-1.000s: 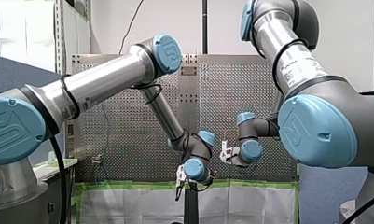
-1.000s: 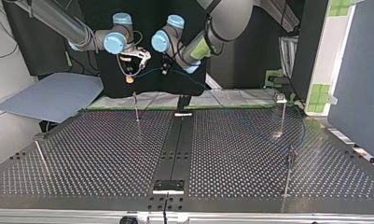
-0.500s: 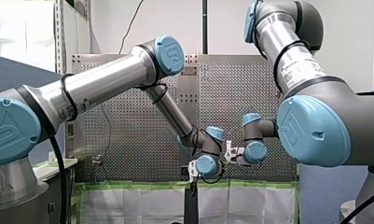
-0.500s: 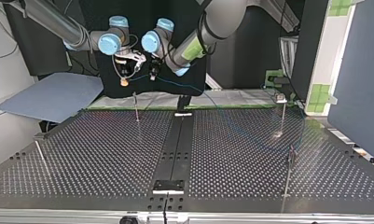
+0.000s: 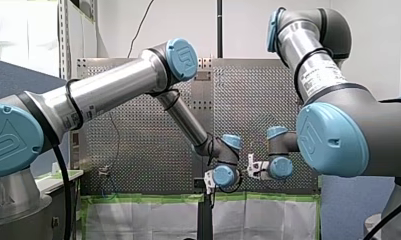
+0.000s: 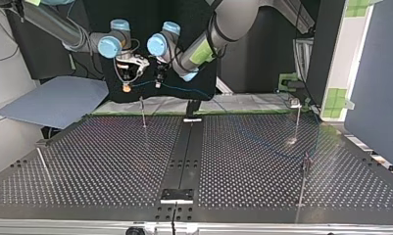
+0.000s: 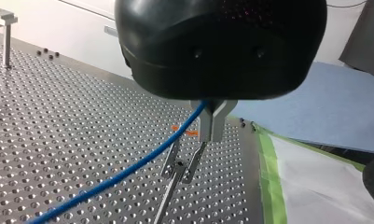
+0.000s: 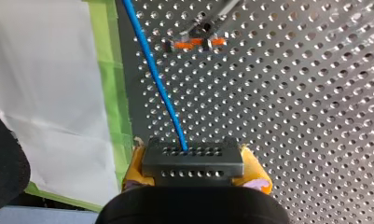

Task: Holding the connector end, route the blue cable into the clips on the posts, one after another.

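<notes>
Blue cable (image 7: 142, 161) is up in the air over the counter (image 6: 110, 161); my left end effector (image 7: 211, 135) is pressed together on it, my right end effector (image 8: 194, 169) pinches the connector (image 8: 192, 161); I'd keep it taut, then lower straight into the clip (image 7: 177, 169) below.

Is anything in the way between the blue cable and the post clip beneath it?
Nothing visible does. In the left wrist view the blue cable, held by my left gripper, hangs above the post's clip with only open air between them.
</notes>
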`<state>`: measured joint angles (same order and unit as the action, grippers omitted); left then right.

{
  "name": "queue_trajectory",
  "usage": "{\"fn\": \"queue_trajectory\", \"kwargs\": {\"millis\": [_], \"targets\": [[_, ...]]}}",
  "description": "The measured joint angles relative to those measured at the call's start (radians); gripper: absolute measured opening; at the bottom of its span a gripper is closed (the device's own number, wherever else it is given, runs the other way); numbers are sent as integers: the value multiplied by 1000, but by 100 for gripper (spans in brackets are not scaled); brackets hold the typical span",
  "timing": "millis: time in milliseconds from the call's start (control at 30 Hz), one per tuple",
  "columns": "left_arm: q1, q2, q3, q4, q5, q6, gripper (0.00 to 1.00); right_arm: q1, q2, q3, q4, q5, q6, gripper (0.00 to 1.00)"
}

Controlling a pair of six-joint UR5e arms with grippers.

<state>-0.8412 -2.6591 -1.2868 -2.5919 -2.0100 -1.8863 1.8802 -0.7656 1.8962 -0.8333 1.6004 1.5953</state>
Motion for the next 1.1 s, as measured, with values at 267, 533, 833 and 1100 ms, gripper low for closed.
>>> {"fn": "queue_trajectory", "kwargs": {"millis": [267, 533, 833, 1100], "targets": [[-3, -33, 7, 65, -8, 0, 0, -64, 3, 5, -41, -67, -27, 0], [-11, -69, 60, 101, -37, 20, 0, -106, 9, 6, -75, -140, -30, 0], [-10, -82, 89, 117, -80, 66, 0, -110, 71, 11, -118, -221, -76, 0], [-21, -108, 99, 175, -133, 104, 0, -116, 92, 11, -145, -295, -97, 0]]}}
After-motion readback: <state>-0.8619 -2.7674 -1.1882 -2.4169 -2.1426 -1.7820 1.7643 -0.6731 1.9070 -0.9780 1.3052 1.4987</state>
